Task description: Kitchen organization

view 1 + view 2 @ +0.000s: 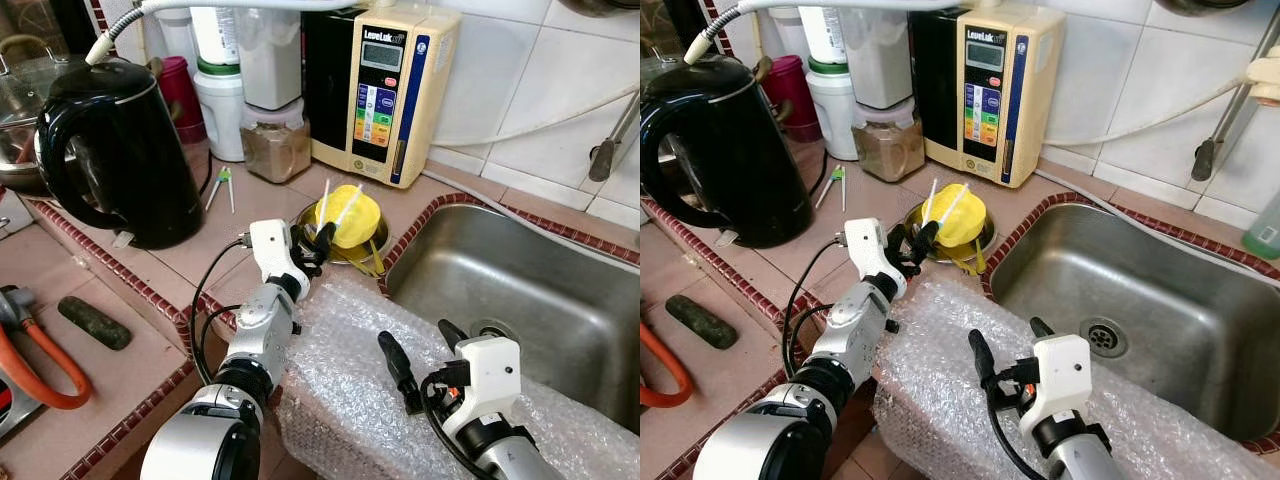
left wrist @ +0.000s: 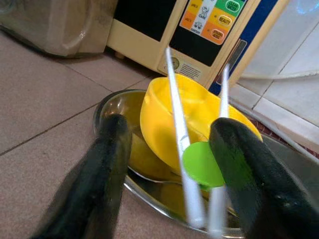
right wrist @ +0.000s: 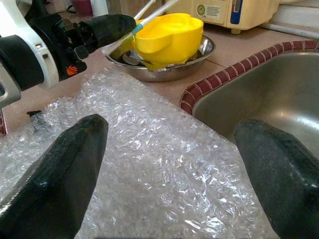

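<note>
A black electric kettle (image 1: 115, 150) is seen at the left back of the tiled worktop (image 1: 150, 270); its glossy plastic body stands upright, well apart from the working area. Near it lies a small green-hinged item (image 1: 222, 185), flat on the tile.

The left hand (image 1: 312, 246) is placed at the near rim of a shallow steel dish (image 1: 983, 240), which sits on the worktop just beside the sink's left edge. Its fingers (image 2: 104, 164) are spread apart, and the white training chopsticks (image 2: 180, 139), joined by a green disc (image 2: 202, 164), lie between them. Firm contact cannot be confirmed. The long axis of the sticks runs up and away from the hand, toward the back wall, leaning on a yellow plastic bowl (image 1: 350, 215) tilted in the dish. The left hand is judged much the nearer of the two; a straight closing should suffice.

Bubble wrap (image 1: 350, 380), crinkled and soft, is draped over the worktop's front edge. Above it the right hand (image 1: 425, 355) hovers, fingers wide apart and holding nothing.

The steel sink (image 1: 520, 290) is smooth and dull. A cream water ioniser (image 1: 385, 90) stands at the back.
</note>
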`<state>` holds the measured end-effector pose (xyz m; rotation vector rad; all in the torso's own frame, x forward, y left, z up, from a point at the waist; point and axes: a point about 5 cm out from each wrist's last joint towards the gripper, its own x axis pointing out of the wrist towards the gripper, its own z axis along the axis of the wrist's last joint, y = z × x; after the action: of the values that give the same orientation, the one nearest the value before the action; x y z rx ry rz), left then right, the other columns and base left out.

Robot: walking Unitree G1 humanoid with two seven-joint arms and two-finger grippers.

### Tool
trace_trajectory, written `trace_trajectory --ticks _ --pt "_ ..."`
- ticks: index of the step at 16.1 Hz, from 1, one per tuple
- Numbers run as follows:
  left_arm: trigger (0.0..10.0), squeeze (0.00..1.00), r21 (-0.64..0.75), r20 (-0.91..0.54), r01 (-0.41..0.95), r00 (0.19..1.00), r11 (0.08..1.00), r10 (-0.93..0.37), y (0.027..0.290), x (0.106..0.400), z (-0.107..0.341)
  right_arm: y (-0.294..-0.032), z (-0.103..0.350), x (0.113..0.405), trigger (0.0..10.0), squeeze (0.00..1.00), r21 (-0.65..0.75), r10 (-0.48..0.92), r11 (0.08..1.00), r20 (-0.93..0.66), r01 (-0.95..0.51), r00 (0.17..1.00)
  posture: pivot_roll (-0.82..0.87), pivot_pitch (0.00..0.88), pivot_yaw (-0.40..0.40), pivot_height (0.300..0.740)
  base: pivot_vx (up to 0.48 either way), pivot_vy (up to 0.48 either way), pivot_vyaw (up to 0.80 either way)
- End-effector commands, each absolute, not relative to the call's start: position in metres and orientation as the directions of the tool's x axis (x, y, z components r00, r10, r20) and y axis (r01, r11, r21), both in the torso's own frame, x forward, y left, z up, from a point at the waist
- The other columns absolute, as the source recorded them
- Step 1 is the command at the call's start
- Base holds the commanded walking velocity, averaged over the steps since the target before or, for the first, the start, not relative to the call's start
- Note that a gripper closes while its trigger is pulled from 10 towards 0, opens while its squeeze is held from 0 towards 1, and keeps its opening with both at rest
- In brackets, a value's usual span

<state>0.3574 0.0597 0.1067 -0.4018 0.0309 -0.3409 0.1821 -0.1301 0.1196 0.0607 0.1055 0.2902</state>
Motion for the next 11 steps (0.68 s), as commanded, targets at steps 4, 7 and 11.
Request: trace_trajectory --ticks 4,7,11 --pt "0.0 0.00 -0.452 0.062 0.335 0.936 0.827 -0.346 0.0456 0.3633 0.1208 -0.1308 0.1212 0.1869 10.0 0.00 0.066 0.295 0.955 -0.082 -0.290 0.952 -0.10 0.000 0.037 0.740 0.000 0.000 0.00" --pt "0.0 0.00 -0.507 0.072 0.365 0.920 0.781 -0.384 0.0431 0.3646 0.1240 -0.1292 0.1202 0.1883 10.0 0.00 0.060 0.305 0.952 -0.082 -0.301 0.949 -0.09 0.000 0.032 0.740 0.000 0.000 0.00" --pt "0.0 0.00 -0.521 0.045 0.372 0.911 0.768 -0.411 0.0423 0.3624 0.1180 -0.1271 0.1186 0.1890 10.0 0.00 0.058 0.312 0.950 -0.085 -0.308 0.946 -0.08 0.000 0.037 0.740 0.000 0.000 0.00"
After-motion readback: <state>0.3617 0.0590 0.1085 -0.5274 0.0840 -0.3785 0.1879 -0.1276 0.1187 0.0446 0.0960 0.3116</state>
